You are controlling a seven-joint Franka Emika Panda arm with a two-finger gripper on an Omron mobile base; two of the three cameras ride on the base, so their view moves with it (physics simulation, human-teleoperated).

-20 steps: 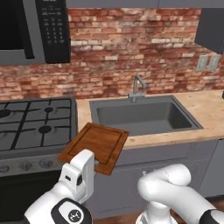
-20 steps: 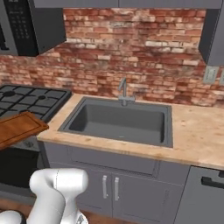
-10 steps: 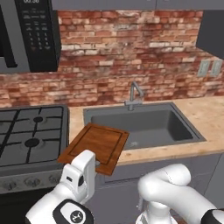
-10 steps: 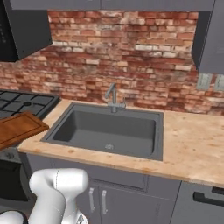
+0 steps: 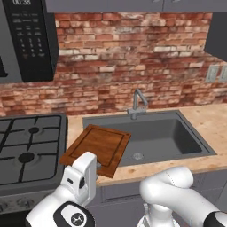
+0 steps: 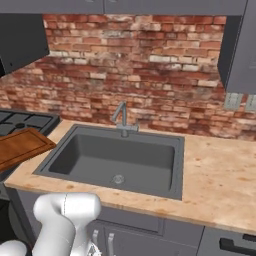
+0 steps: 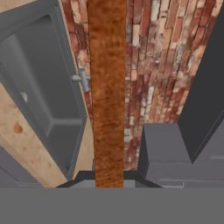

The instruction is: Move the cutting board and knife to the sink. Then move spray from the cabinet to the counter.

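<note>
A: My gripper (image 5: pixel 95 166) is clamped tight on the near edge of the cutting board (image 5: pixel 98 148), held left of the sink (image 5: pixel 153 135), above the worktop's front edge.

B: Risk?

A: Thin-edge grip; I judge it could pivot and strike the faucet (image 5: pixel 138 103).

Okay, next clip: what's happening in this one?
The arm's gripper is shut on the cutting board, holding it by its near edge, roughly level, between the stove and the sink. The basin has nothing in it, so the board is not in yet. In the hand view the board runs straight out from the fingers, with the sink and faucet off to one side.
</note>
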